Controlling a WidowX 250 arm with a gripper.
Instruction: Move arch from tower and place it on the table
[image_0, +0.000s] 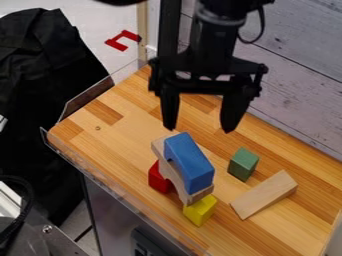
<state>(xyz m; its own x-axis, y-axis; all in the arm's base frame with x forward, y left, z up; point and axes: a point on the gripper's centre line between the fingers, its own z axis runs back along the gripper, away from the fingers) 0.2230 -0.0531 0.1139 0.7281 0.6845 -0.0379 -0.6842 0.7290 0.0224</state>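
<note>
1. Arch (173, 174), plain wood w/ curved underside, is in the tower, spanning btwn red block (159, 178) and yellow block (200, 210); it lies nr the bench's guarded front-L edge, roughly mid-length. Its far end is toward the red block, its near end over the yellow one.
2. Blue block (190, 164) sits atop the arch, touching it, running lengthwise along it and hiding much of its upper side. Blue block's underside is mostly hidden, so exact shape unclear.
3. Gripper (199, 129), black, two-finger, hangs fingertips-down just beyond the tower's far end as seen in cam view. Fingers wide apart, nothing btwn them; the tips look clear of the arch. Height over the bench: can't tell.
4. Green block (243, 164) stands on the bench to the tower's R, apart from it, btwn the tower and the wall-side edge.
5. Flat wood plank (264, 194) lies at a slant, R of the yellow block, near the green block but apart, toward the bench's lower-R part.
6. Bench (83, 122): striped wood top, L corner and far corner both in view. Clear guard (90, 96) runs along the upper-L edge and cont. round the L corner down the front-L edge.
7. Wood-panel wall (294, 75), pale grey, stands past the bench's wall-side edge.
8. Black cloth (40, 75) lies in folds beyond the bench's upper-L edge, apart from the blocks.
</note>
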